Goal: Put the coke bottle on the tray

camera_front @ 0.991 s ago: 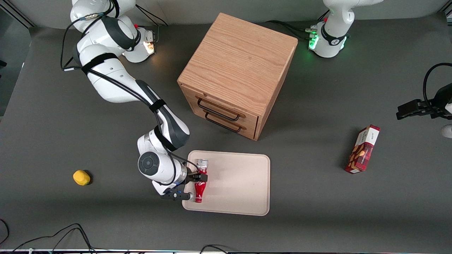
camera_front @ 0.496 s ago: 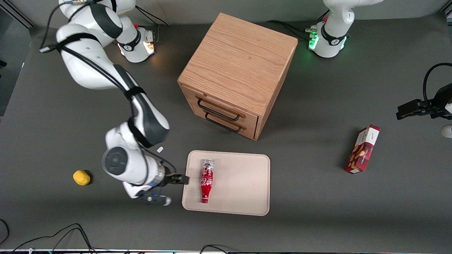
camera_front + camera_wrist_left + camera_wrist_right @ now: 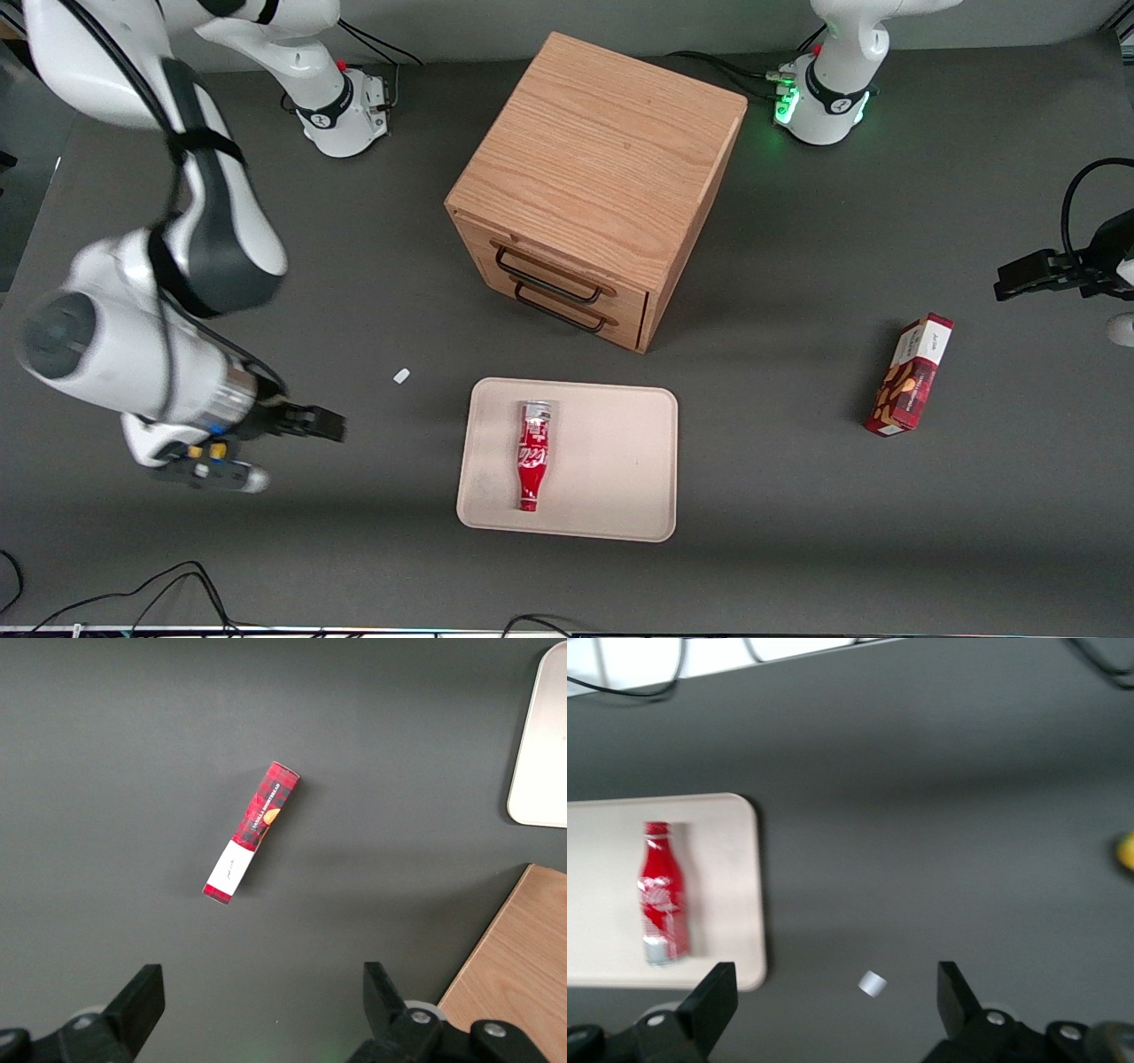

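The red coke bottle [image 3: 533, 455] lies flat on the cream-beige tray [image 3: 620, 461], silvery base toward the cabinet, red neck toward the front camera. It also shows in the right wrist view [image 3: 662, 894], lying on the tray [image 3: 726, 904]. My right gripper [image 3: 314, 424] is raised well away from the tray, toward the working arm's end of the table. It is open and empty, with its jaws wide apart in the right wrist view [image 3: 833, 997].
A wooden two-drawer cabinet [image 3: 602, 186] stands farther from the camera than the tray. A small white scrap [image 3: 401, 376] lies on the table between gripper and tray. A yellow object [image 3: 1126, 851] shows in the right wrist view. A red snack box [image 3: 911, 374] lies toward the parked arm's end.
My gripper let go of the bottle, leaving it lying on the tray, then rose and drew away toward the working arm's end. The bottle rolled slightly toward the tray's middle.
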